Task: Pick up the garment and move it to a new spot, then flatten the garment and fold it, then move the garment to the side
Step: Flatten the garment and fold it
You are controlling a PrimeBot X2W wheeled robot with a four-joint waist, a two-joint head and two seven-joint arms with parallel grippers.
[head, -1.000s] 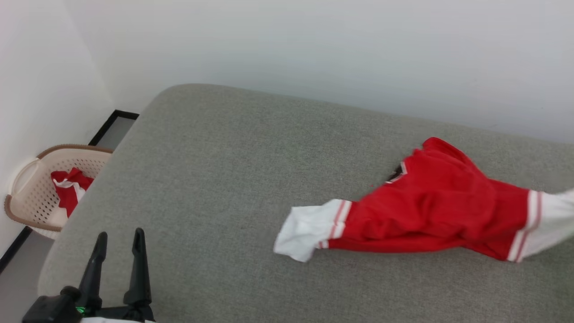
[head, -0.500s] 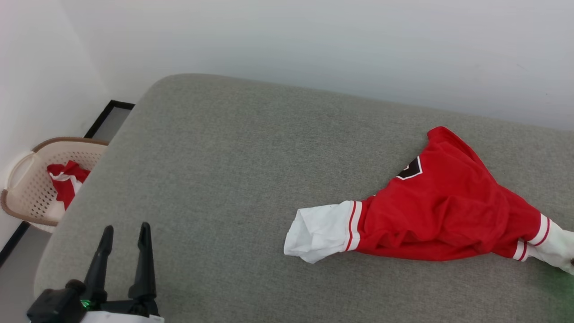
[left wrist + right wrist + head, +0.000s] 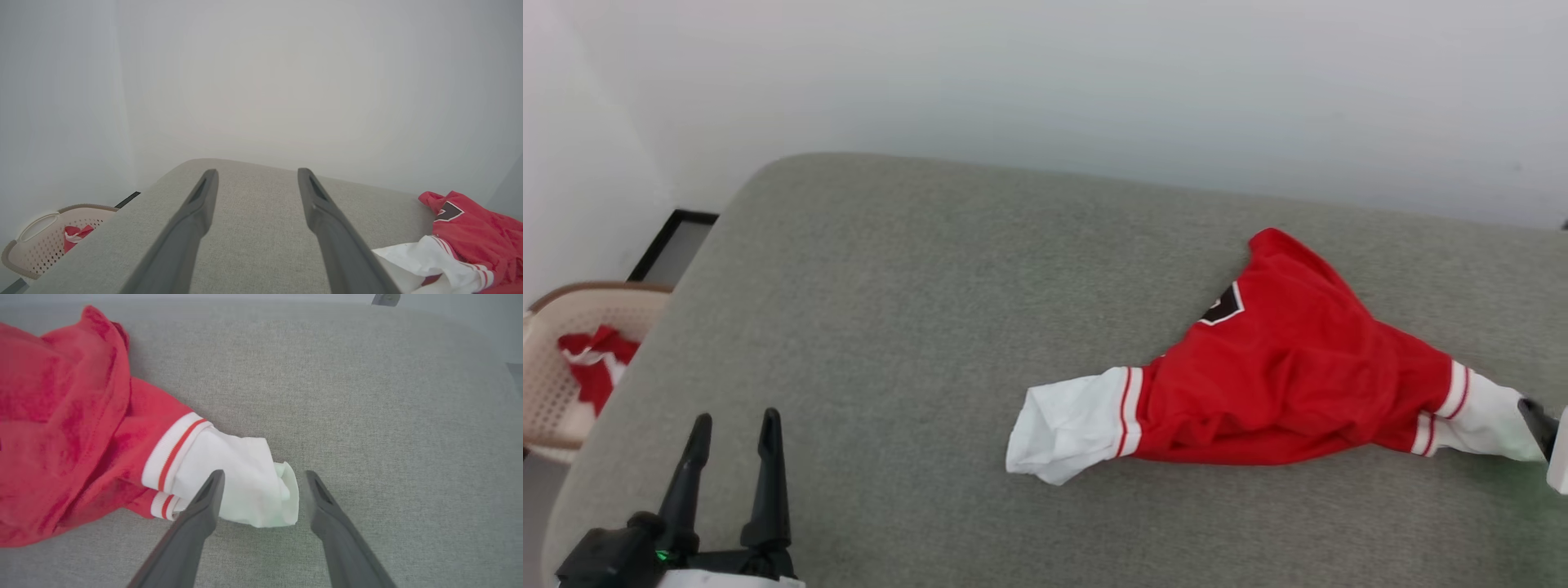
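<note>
The red shirt [image 3: 1282,384] lies bunched on the grey bed [image 3: 890,286]. The right hand [image 3: 261,475] is open at its white sleeve [image 3: 229,469]. The left hand [image 3: 734,418] is open too.

Head view high, wrist views low (garment [image 3: 1282,384] shared)

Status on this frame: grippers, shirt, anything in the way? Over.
Left gripper open, clear of the shirt. Right gripper open, fingers either side of the white sleeve end. Shirt bunched on grey cushion, unfolded. Basket off to the left, not obstructing.
</note>
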